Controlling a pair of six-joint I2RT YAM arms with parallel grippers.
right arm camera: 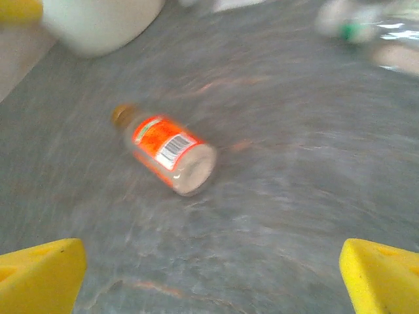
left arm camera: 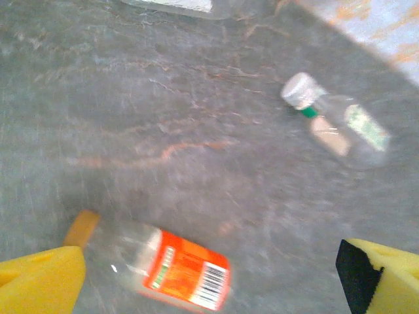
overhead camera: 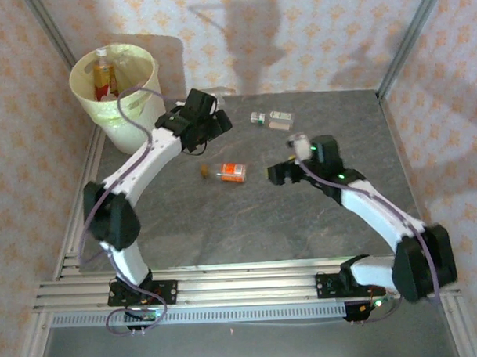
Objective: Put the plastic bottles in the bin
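Observation:
An orange-labelled plastic bottle (overhead camera: 227,172) lies on its side on the grey table between the two arms. It is blurred under my left gripper (left arm camera: 209,278), whose yellow fingers stand wide open to either side of it and well above it. My right gripper (right arm camera: 209,268) is open too, with the same bottle (right arm camera: 167,152) lying ahead of it, base towards me. Two more clear bottles (overhead camera: 269,119) lie side by side further back; one has a white cap and green ring (left arm camera: 335,122). The cream bin (overhead camera: 85,96) stands at the far left corner with bottles (overhead camera: 103,80) inside.
My left gripper (overhead camera: 213,126) hovers just right of the bin, and my right gripper (overhead camera: 289,157) points left towards the table's middle. Metal frame posts (overhead camera: 402,43) and patterned walls close in the table. An aluminium rail (overhead camera: 242,284) runs along the near edge.

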